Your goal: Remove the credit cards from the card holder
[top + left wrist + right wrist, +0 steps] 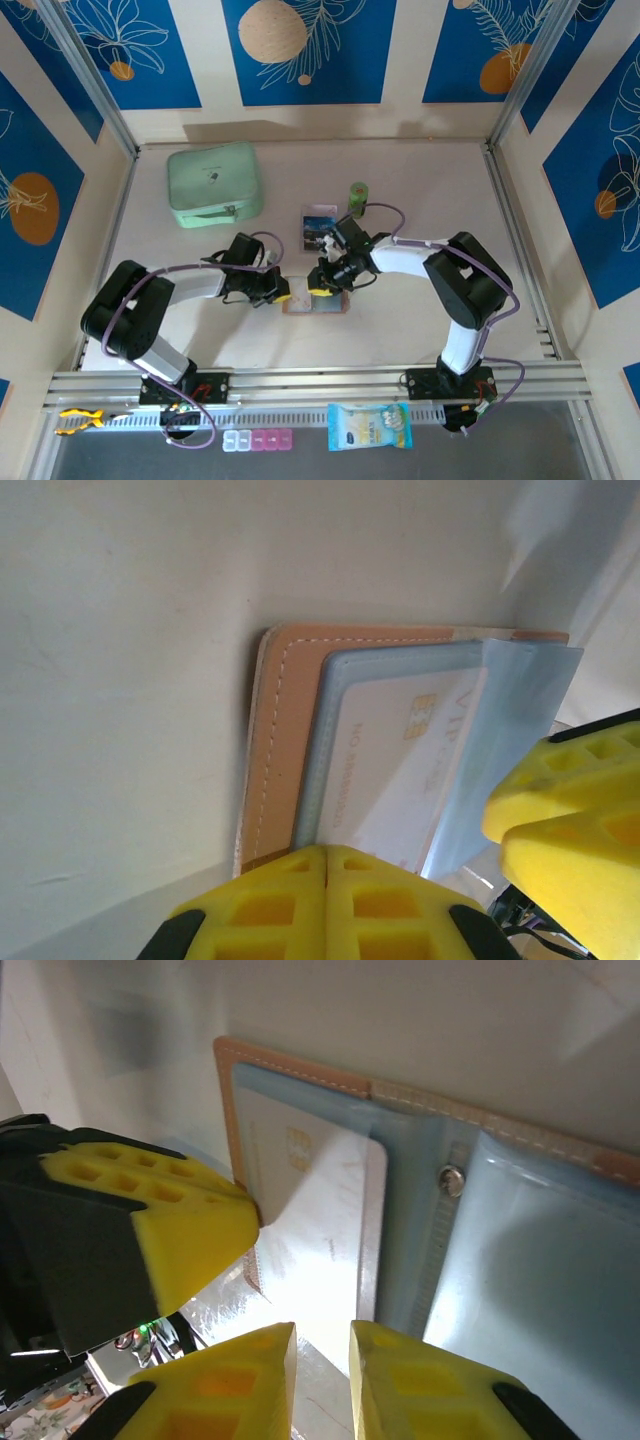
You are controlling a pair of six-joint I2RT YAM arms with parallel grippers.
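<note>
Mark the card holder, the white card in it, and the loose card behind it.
card holder (280, 740): left wrist, tan leather edge.
white card (390, 770): left wrist, its face.
loose card (319, 224): top external, printed face.

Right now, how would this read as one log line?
left pincer: shut at card holder edge | right pincer: slightly open at credit card

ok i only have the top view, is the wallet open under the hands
observer: yes, the left wrist view shows the wallet open, with a pale chip card in its clear pocket
operator: left hand gripping anything
observer: most likely, the left hand is shut on the wallet's edge
operator: and the right
observer: the right hand has its fingers slightly apart over that chip card, can't tell if it grips
</note>
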